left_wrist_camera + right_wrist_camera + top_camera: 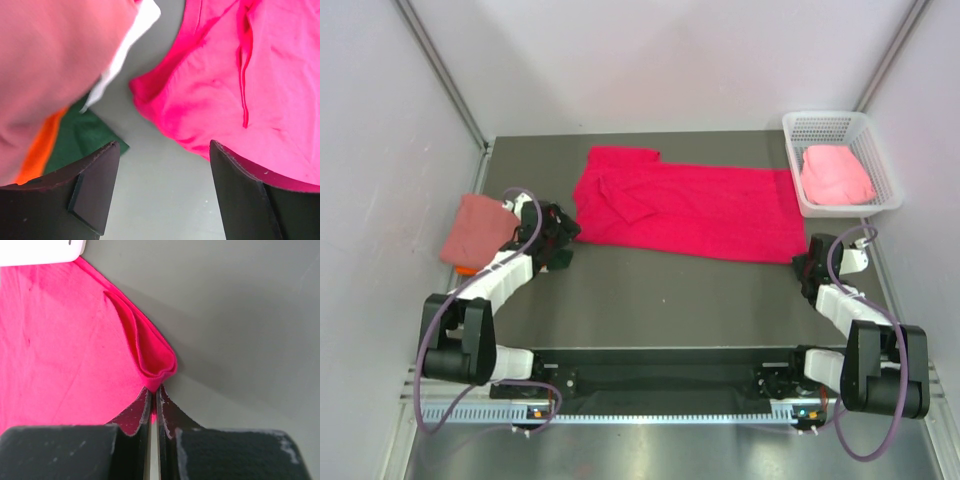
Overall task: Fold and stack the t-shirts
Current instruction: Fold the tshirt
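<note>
Basket: a white mesh basket (820,128) stands at the far right corner of the worktop (660,290); its white corner (40,252) also shows at the top edge of the right wrist view.
In the basket: the light pink t-shirt (835,175), bunched, fills most of the floor.
Crimson-pink t-shirt (685,205): lies spread across the far middle of the worktop, long side left to right. A sleeve is folded over onto its left part, and its right end lies just beside the basket.
Right gripper (807,262): at the near right corner of the crimson-pink t-shirt (60,340). The right gripper (155,390) has its jaws pressed together on a doubled-over corner fold of the cloth.
Left gripper (560,235): low over the worktop between the left stack and the left edge of the crimson-pink t-shirt (240,75). The left gripper (164,147) is spread wide, with only bare worktop between the fingers.
Left stack: the dusty salmon t-shirt (475,228), folded, lies at the left edge on top of the orange t-shirt (466,269), which peeks out at the near edge.
Left wrist view: the salmon t-shirt (50,60) is blurred and close, with an orange strip (40,150) beneath it, a green cloth (85,137) under that, and a white piece (127,45) at its edge; I cannot tell what that piece is.
</note>
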Controlling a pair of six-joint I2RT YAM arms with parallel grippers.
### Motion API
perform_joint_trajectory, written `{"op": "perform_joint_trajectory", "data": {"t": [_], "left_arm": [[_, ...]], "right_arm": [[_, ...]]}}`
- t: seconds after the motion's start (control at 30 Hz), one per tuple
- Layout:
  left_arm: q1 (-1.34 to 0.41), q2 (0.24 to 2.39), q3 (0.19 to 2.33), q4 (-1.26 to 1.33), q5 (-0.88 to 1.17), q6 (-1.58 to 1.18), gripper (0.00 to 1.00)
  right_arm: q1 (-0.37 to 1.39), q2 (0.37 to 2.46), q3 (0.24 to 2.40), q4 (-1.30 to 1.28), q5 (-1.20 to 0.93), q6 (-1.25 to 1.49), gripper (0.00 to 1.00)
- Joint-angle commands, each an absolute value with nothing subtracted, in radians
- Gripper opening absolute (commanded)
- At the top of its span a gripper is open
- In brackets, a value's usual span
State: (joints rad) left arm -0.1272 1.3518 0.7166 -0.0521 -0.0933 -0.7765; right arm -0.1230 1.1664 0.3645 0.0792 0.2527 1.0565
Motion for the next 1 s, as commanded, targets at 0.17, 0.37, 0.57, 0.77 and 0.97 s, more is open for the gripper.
{"op": "perform_joint_trajectory", "data": {"t": [0.17, 0.37, 0.57, 0.77, 0.97], "left_arm": [[-0.158, 1.419, 0.718, 0.028, -0.152, -0.902, 0.77], [-0.16, 1.492, 0.73, 0.092, -0.187, -0.916, 0.67], [-0.161, 1.566, 0.75, 0.121, -0.222, -0.916, 0.5], [-0.16, 1.586, 0.77, 0.092, -0.271, -0.942, 0.08], [-0.16, 1.557, 0.782, 0.035, -0.328, -0.954, 0.0]], "right_arm": [[-0.133, 1.16, 0.362, 0.12, 0.252, 1.045, 0.0], [-0.133, 1.164, 0.361, 0.124, 0.245, 1.046, 0.0], [-0.133, 1.157, 0.356, 0.13, 0.244, 1.049, 0.0], [-0.133, 1.155, 0.356, 0.129, 0.244, 1.046, 0.0], [-0.133, 1.138, 0.354, 0.085, 0.258, 1.049, 0.0]]}}
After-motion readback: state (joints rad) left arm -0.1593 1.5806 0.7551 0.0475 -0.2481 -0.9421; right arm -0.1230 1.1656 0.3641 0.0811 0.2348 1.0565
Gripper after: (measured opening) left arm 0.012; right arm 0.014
